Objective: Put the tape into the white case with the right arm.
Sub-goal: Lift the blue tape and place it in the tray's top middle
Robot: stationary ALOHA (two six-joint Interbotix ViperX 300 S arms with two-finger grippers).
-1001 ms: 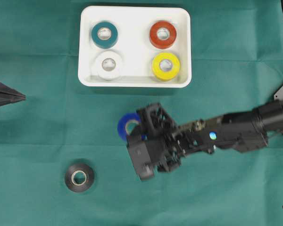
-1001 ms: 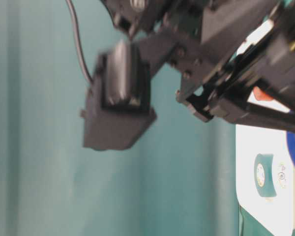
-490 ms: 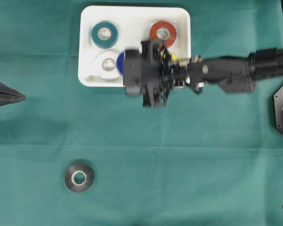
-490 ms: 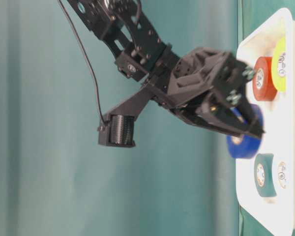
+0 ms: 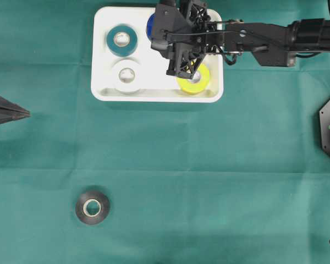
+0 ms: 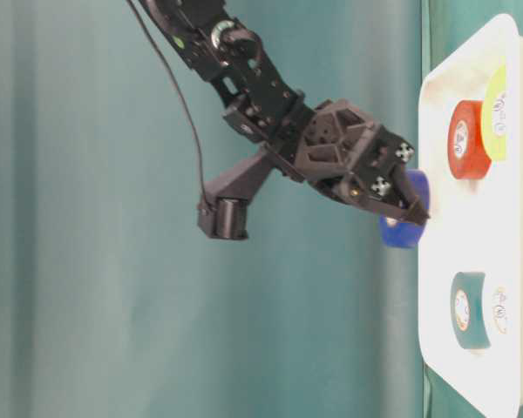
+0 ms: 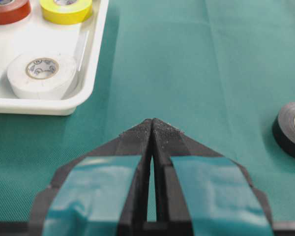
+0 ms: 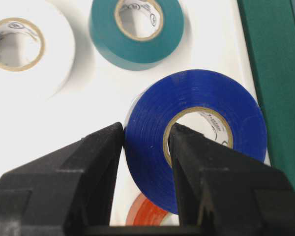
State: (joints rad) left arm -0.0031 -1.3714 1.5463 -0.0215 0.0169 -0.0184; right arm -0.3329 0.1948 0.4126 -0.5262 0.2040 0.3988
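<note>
The right gripper [image 8: 146, 135] pinches the blue tape roll [image 8: 196, 132], one finger through its core, one on the outer wall. It hangs over the white case [image 5: 103, 55], in the gap at twelve o'clock between the teal roll [image 5: 121, 39] and the red roll [image 6: 467, 139]. The left gripper [image 7: 152, 129] sits pressed together over the green cloth [image 5: 209, 176].

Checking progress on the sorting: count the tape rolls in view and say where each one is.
6. Lying in the white plastic case: teal roll, white roll, yellow roll, red roll. The right claw holds the blue roll above it. The black roll lies on the cloth.
</note>
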